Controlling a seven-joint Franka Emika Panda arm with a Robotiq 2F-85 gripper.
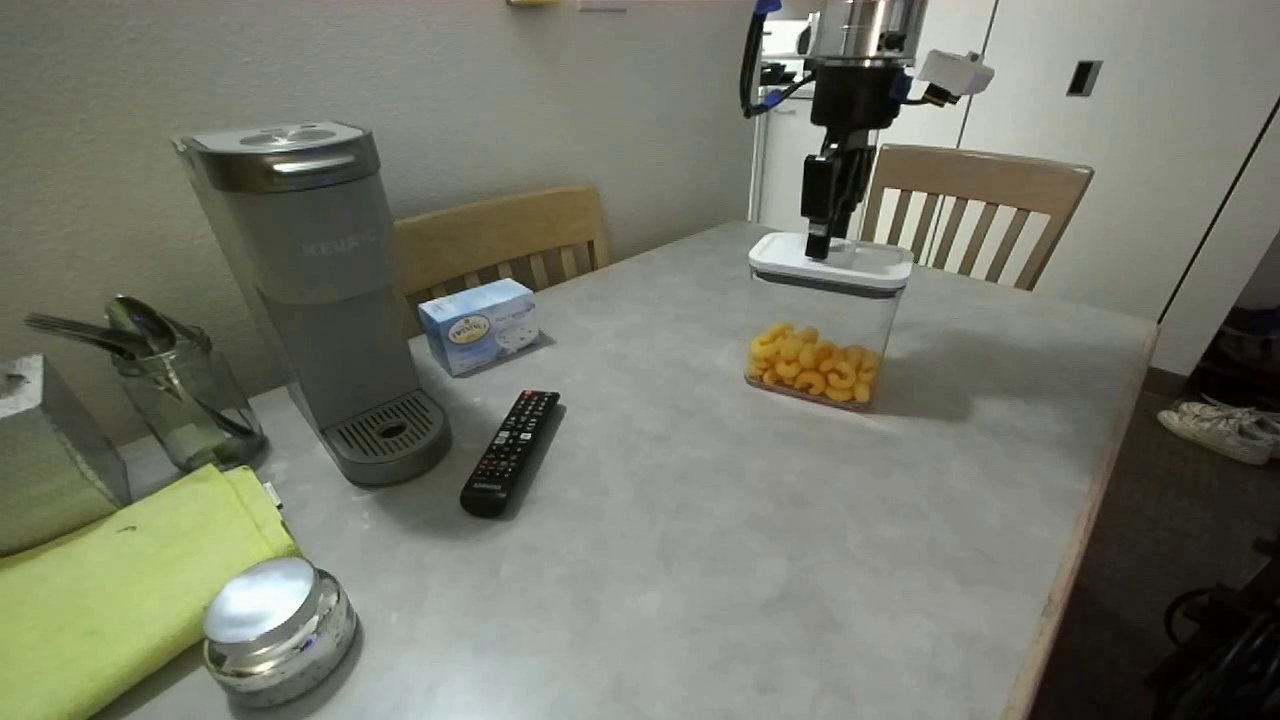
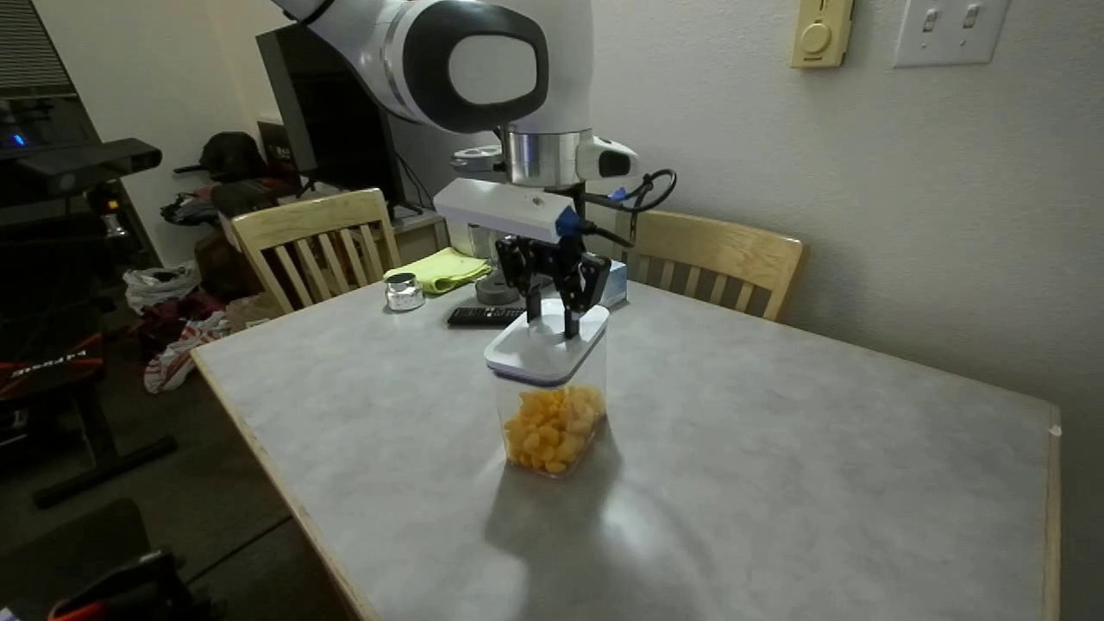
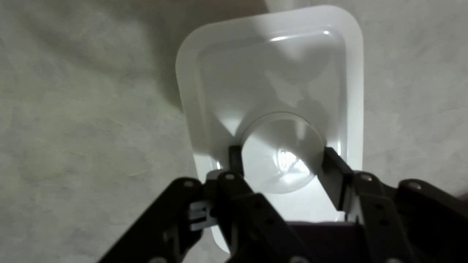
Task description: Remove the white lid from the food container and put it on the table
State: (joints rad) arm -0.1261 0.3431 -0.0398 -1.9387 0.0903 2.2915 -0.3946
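The white lid (image 1: pixel 783 254) sits on the clear food container (image 1: pixel 818 312), which holds orange food in its lower part. Both also show in an exterior view, the lid (image 2: pixel 528 355) above the container (image 2: pixel 511 397). The container is upright at the pale grey table (image 1: pixel 700 560); I cannot tell if its base is fully resting. My gripper (image 2: pixel 552 323) points straight down over the lid. In the wrist view its fingers (image 3: pixel 280 157) are on both sides of the lid's round raised knob and appear to touch it. The lid's near end (image 3: pixel 270 73) is partly hidden by the gripper.
A black remote (image 1: pixel 512 452), a light-blue box (image 1: pixel 480 325) and a coffee maker (image 1: pixel 320 290) stand on the table. A silver jar (image 1: pixel 280 630), a yellow cloth (image 1: pixel 130 590) and a glass with cutlery (image 1: pixel 190 400) are near it. Chairs (image 2: pixel 716 250) stand at the edges.
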